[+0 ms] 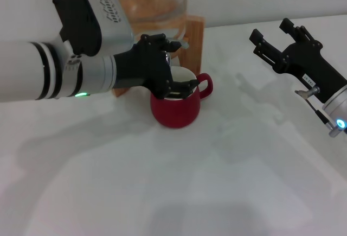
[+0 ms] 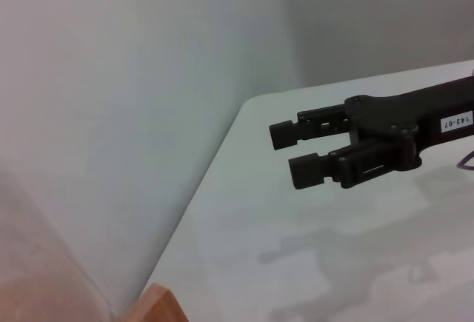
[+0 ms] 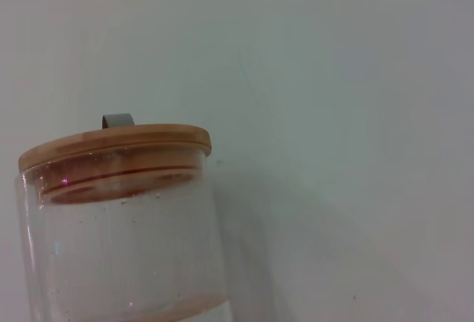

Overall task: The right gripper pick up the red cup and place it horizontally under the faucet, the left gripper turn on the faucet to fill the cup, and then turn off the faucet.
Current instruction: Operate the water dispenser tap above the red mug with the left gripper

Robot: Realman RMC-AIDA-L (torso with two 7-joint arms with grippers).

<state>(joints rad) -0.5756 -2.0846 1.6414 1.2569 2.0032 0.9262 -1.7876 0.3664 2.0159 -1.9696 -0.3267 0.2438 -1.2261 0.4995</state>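
The red cup [image 1: 176, 110] stands upright on the white table, right in front of the wooden stand [image 1: 194, 39] of the glass dispenser jar [image 1: 154, 2]. Its handle points right. My left gripper [image 1: 167, 69], on the arm with the green light, reaches in from the left and hangs over the cup's mouth at the jar's base. It hides the faucet. My right gripper [image 1: 269, 31] is open and empty, raised well to the right of the cup. It also shows in the left wrist view [image 2: 289, 153].
The right wrist view shows the jar [image 3: 118, 248] with its wooden lid [image 3: 115, 144] against a pale wall. The table's far edge and rounded corner [image 2: 248, 107] meet the wall. A corner of the wooden stand [image 2: 159, 303] shows in the left wrist view.
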